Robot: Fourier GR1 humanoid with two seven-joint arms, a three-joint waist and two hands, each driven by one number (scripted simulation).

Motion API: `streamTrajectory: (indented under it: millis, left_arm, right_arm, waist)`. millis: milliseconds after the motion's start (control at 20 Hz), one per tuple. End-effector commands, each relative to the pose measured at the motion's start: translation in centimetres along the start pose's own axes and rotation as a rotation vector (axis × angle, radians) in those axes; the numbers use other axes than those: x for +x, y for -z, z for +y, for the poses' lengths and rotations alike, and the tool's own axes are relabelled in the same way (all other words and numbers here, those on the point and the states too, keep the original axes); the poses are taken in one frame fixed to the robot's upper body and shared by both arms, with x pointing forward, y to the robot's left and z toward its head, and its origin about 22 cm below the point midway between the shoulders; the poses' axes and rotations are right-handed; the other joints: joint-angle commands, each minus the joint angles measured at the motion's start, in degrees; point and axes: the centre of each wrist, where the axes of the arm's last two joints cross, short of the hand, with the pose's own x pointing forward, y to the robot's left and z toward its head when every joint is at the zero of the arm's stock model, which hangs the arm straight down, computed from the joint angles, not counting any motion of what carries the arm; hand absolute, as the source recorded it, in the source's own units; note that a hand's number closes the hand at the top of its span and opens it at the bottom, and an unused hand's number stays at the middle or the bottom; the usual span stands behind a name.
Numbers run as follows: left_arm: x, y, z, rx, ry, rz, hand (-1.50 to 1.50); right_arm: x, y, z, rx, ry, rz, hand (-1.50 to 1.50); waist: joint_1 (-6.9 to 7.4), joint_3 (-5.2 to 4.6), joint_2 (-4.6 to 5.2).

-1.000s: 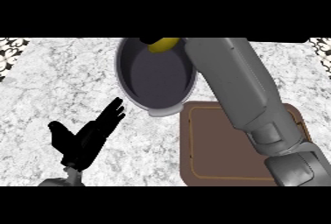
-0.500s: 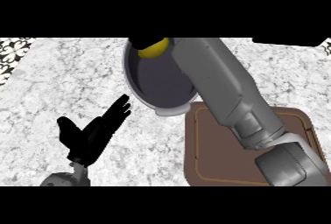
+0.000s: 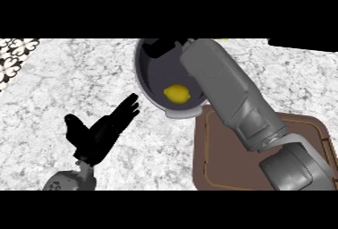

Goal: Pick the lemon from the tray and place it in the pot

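The lemon point(image 3: 177, 94) is seen lying inside the grey pot point(image 3: 146, 76), apart from any hand, so the placing is judged done. The right hand point(image 3: 162, 48) is held over the pot's far rim (its fingers cannot be made out). The brown tray point(image 3: 218, 174) lies beside the pot. The left hand point(image 3: 99, 132) is rested open, fingers straight, on the marble counter point(image 3: 59, 89), kept clear of the work.
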Motion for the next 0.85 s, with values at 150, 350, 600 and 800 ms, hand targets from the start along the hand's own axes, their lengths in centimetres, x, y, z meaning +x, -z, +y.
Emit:
streamTrajectory:
  millis: [150,350,600,800]
  left_arm:
    - [0.2,1.2,-0.3,-0.033,0.023,-0.006,0.0]
    - [0.7,1.1,-0.1,-0.04,0.011,-0.015,0.0]
    - [0.3,1.0,0.3,-0.014,0.017,0.004,0.0]
    - [-0.5,0.1,0.0,0.032,0.006,0.017,0.0]
  right_arm:
    - [-3.0,-0.5,0.7,-0.045,0.234,-0.009,-1.5]
    - [-2.8,-0.3,0.5,-0.106,0.313,-0.041,-1.5]
    - [-2.0,-0.1,0.3,-0.22,0.289,-0.06,-1.5]
    - [-3.7,-0.4,0.9,-0.249,0.31,-0.026,-1.5]
  waist:
    - [2.14,0.0,0.66]
    - [2.35,0.01,0.42]
    - [0.41,-0.01,0.24]
    - [-1.48,0.06,-0.22]
